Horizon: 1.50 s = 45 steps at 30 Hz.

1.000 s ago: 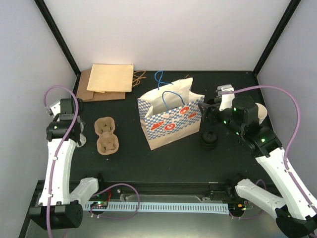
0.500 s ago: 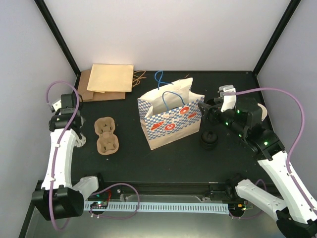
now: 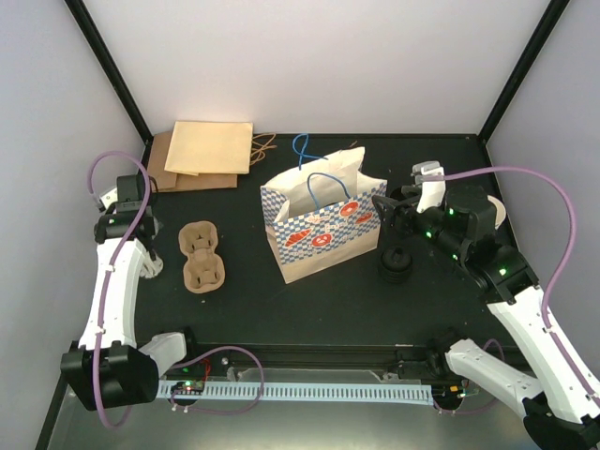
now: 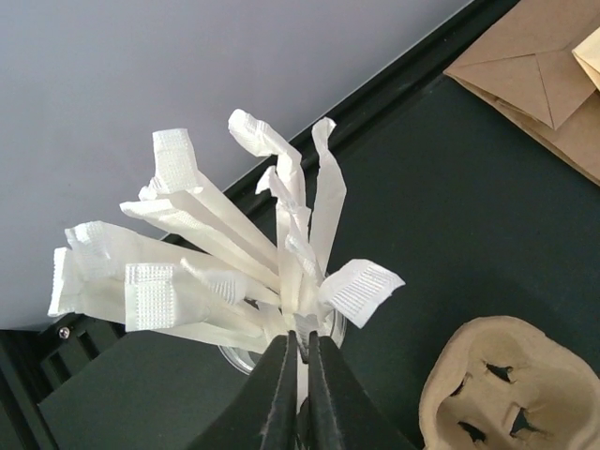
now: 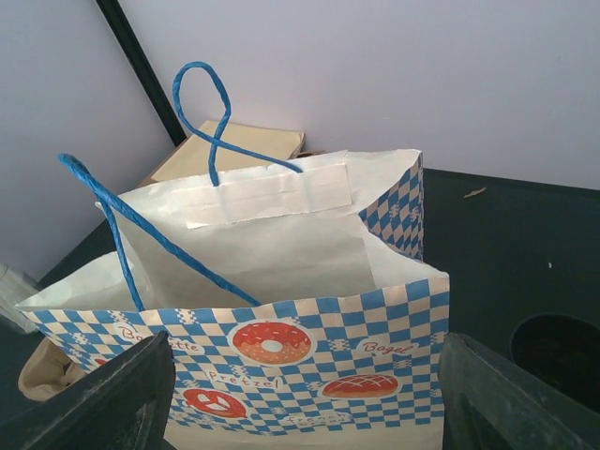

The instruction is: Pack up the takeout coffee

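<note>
Table (image 3: 328, 300): dark surface, pale walls on three sides.
Left gripper (image 4: 300, 356): at the left edge of the table, pointed down into a bundle of wrapped straws (image 4: 234, 272). The fingers (image 4: 279, 394) are almost together, with a thin white strip of straw wrapper pinched between them.
Wrapped straws: white paper sleeves fanning up and out of a clear cup (image 4: 236, 357) that stands near the left wall.
Right gripper (image 3: 386, 212): held above the table just beside the right end of the blue-checked bag (image 3: 319, 220). Fingers are spread wide, nothing between them. In the wrist view the bag's open mouth fills the gap.
Blue-checked bag: upright at mid-table, mouth open, blue cord handles raised, red doughnut marks on its front.
Black lid (image 3: 395, 264): round, on the table just off the bag's near right corner, under the right gripper. Neither gripper touches it.
Cream cups (image 3: 500, 214): only an edge shows past the right arm, at the right side of the table. Cannot tell a single cup apart there.
Pulp cup carrier (image 3: 201, 257): two wells, lying between the straw cup and the bag, apart from both.
Brown paper bags (image 3: 208, 150): flat, overlapping, at the back left.
</note>
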Available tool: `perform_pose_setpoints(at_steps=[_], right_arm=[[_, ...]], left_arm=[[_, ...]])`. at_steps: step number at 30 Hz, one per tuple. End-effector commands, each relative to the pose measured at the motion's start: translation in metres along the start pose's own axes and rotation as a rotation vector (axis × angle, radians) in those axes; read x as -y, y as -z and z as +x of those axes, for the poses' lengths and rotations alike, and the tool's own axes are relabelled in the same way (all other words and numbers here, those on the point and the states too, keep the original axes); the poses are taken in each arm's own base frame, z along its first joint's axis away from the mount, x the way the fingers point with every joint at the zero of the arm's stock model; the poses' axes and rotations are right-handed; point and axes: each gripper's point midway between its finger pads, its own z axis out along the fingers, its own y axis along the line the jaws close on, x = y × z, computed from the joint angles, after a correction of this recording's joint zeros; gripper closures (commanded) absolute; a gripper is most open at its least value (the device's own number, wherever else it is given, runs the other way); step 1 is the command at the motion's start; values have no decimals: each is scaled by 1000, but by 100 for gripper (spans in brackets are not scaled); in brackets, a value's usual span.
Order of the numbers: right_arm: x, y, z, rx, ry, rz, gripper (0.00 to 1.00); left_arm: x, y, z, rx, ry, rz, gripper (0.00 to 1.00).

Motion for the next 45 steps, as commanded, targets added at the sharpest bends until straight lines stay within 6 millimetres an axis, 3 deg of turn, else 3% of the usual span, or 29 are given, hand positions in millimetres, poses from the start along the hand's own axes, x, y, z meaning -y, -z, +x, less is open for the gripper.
perform_pose_setpoints(at_steps=[1, 9, 17, 23, 28, 33, 38, 45], right_arm=[[-4, 0, -2, 19, -5, -24, 21], [-5, -4, -1, 10, -5, -31, 21], [-6, -7, 2, -2, -8, -39, 21], [-8, -9, 2, -10, -11, -48, 21], [-8, -13, 4, -24, -14, -51, 21], [-8, -16, 6, -35, -23, -48, 21], [-6, -16, 5, -35, -27, -38, 21], [-5, -16, 5, -36, -25, -29, 21]], left_arm=[[-4, 6, -6, 5, 33, -8, 96], [-7, 21, -6, -31, 35, 9, 98], [-21, 53, -23, 24, 66, 25, 98], [-22, 109, -44, 108, 151, 209, 98], [-35, 173, -60, 259, 272, 417, 98], [-56, 221, -70, 407, 384, 554, 98], [-61, 275, -78, 563, 435, 782, 98], [-44, 301, -82, 568, 385, 937, 98]])
